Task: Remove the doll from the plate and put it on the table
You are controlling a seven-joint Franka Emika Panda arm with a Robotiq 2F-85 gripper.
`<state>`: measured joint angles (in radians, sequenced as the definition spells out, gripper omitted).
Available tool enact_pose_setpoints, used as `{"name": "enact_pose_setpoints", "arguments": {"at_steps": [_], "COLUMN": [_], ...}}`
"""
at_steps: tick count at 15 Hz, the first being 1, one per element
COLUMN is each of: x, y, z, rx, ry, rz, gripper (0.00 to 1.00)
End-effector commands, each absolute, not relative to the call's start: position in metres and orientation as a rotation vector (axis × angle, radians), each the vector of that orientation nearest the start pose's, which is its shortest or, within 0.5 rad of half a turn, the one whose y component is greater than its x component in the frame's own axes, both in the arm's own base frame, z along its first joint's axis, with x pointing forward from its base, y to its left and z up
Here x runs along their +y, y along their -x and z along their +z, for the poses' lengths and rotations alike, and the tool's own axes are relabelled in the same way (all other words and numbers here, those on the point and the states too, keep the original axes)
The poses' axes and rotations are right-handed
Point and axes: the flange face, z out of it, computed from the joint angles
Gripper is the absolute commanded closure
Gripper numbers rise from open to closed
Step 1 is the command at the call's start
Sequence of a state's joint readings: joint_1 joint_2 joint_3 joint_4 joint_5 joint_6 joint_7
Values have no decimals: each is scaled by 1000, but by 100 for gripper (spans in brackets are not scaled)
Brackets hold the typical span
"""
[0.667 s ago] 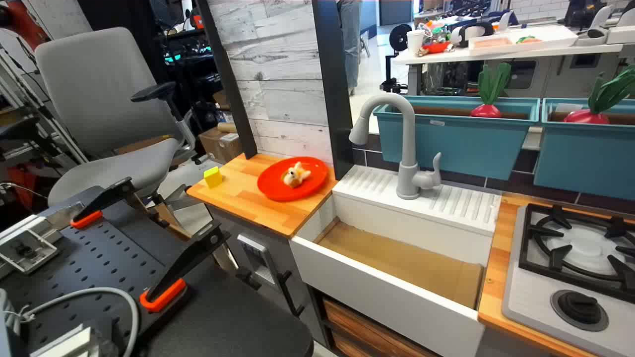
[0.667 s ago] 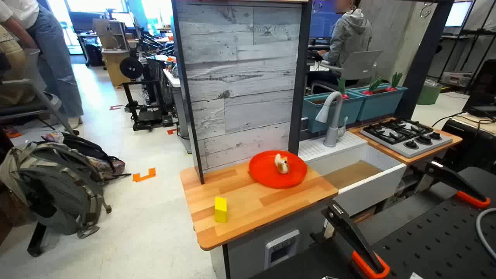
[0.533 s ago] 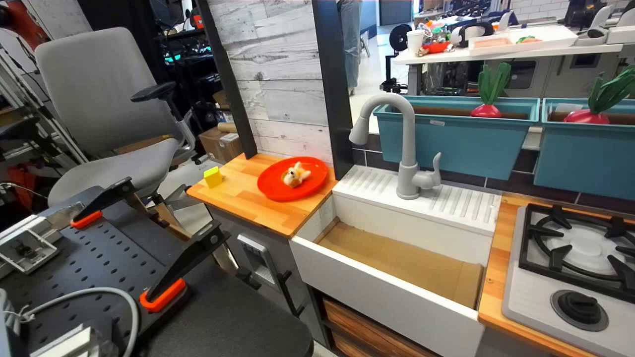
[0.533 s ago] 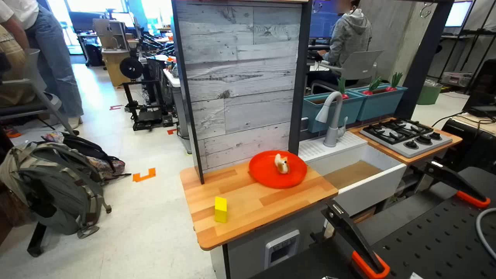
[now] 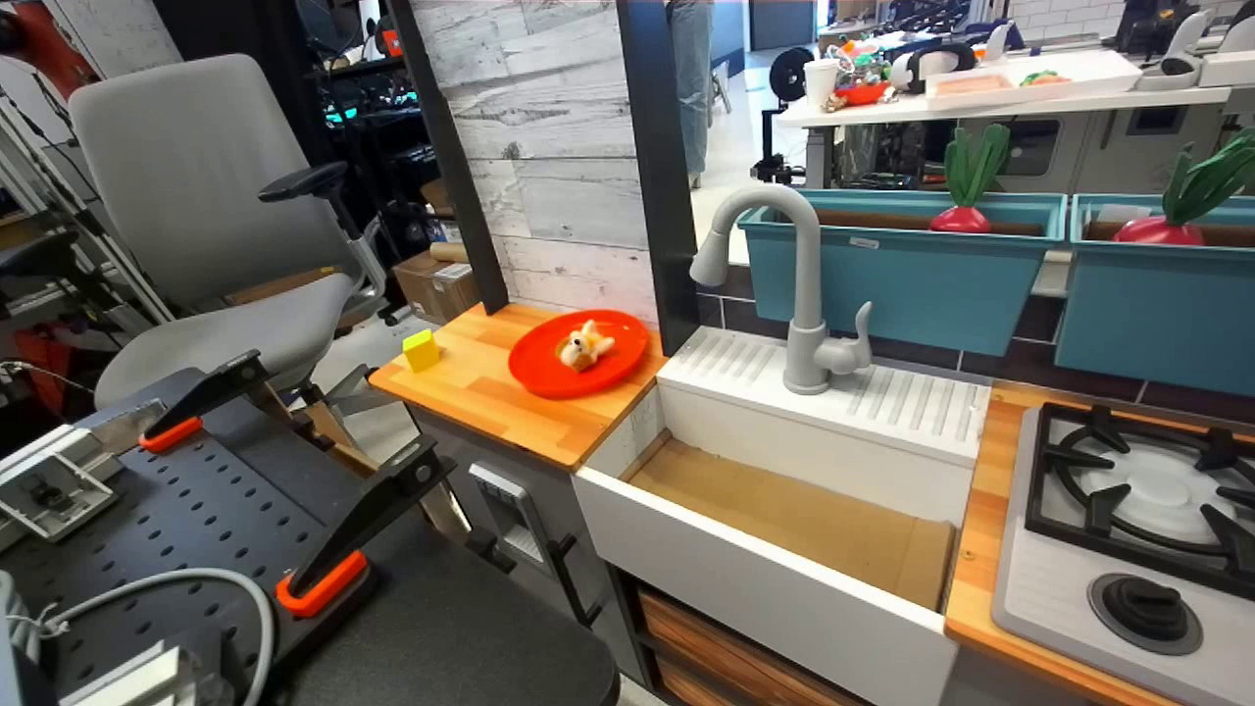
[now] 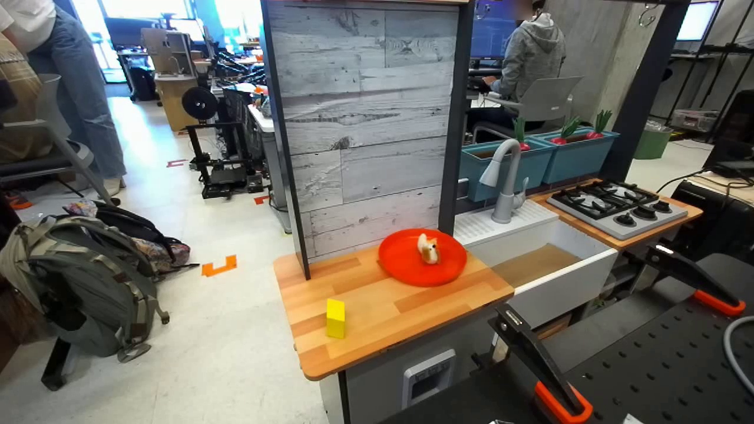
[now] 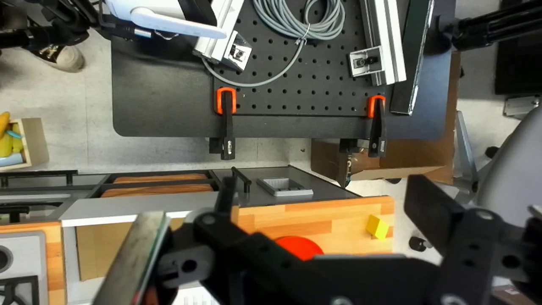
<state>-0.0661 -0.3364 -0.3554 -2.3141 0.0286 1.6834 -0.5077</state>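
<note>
In an exterior view, strong light is coming from the far windows (image 6: 232, 22), which are burning out to white and pale blue, and the floor (image 6: 235, 227) below them is shining. The plate (image 6: 400, 265) is showing a nearly flat, saturated red. The seated person's face (image 6: 523, 10) is appearing blurred. In the wrist view, the near gripper (image 7: 322, 192) is looking dark and out of focus.

Yellow block (image 6: 336, 318) well left of the sink (image 5: 765, 588) in both exterior views. Sink: cardboard (image 5: 804, 510) lying in it, faucet (image 5: 808, 284) at its far edge, stove (image 6: 612, 211) to its right. Two teal planters (image 5: 902, 284) on the far side, radishes (image 5: 962, 220) with green tops in them. Two orange-tipped clamps (image 5: 358, 522), near side, well apart. Out left: gray chair (image 5: 206, 196), backpack (image 6: 94, 288) on the floor (image 6: 212, 341), each in an exterior view.
</note>
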Motion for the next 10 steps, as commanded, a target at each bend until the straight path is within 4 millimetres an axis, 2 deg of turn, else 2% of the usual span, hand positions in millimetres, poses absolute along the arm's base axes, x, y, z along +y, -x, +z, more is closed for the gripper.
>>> {"name": "enact_pose_setpoints", "arguments": {"at_steps": [1,4,7,10], "x": [-162,-133,-95,-57], "y": [-396,-429,-471,-514], "z": [429,399,354,300], "rx": [-82,-52,-31,-28], "ry": [2902,2978,3031,3041], "rz": [209,166,152,161], "gripper": [0,0,0,0]}}
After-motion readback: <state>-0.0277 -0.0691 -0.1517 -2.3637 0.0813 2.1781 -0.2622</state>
